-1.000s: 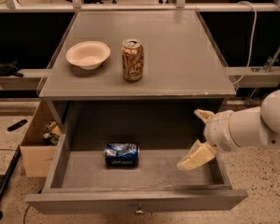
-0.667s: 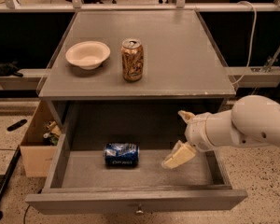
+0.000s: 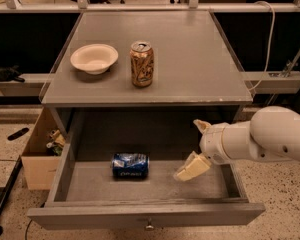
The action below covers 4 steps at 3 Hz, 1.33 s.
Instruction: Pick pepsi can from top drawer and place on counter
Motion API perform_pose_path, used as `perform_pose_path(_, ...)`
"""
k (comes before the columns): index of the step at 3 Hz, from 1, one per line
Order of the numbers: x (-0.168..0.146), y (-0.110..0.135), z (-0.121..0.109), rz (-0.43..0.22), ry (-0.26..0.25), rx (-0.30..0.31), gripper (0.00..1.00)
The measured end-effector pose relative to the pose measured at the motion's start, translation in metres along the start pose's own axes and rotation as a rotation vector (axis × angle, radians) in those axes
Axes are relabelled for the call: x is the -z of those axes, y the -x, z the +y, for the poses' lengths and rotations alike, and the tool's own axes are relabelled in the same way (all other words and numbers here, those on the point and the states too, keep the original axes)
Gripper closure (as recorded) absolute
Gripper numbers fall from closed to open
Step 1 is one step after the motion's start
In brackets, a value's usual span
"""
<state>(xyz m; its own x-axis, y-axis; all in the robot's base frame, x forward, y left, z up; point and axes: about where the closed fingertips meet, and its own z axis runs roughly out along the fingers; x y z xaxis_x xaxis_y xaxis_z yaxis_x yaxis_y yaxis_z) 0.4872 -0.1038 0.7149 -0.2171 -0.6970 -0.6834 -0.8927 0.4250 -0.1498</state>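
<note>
- The flat grey counter [image 3: 190, 59] tops the cabinet.
- The wide, shallow grey top drawer [image 3: 145, 216] stands pulled out.
- My cream gripper [image 3: 196, 146] hangs over its right half, fingers spread, empty.
- The small blue pepsi can [image 3: 130, 165] lies sideways mid-drawer, long axis left-right.

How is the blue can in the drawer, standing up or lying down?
Lying down. The pepsi can rests on its side on the top drawer floor. The open tool hovers beside it, not touching.
</note>
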Motion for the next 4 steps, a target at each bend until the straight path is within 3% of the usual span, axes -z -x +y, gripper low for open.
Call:
perform_pose_path(1,-0.024,-0.003,0.011,0.016,0.015,-0.007,0.0)
perform_pose_path(3,-0.087,0.005,0.035,0.05,0.109,0.047,0.0)
perform_pose_path(4,-0.125,0.035,0.04,0.017,0.176,0.102,0.0)
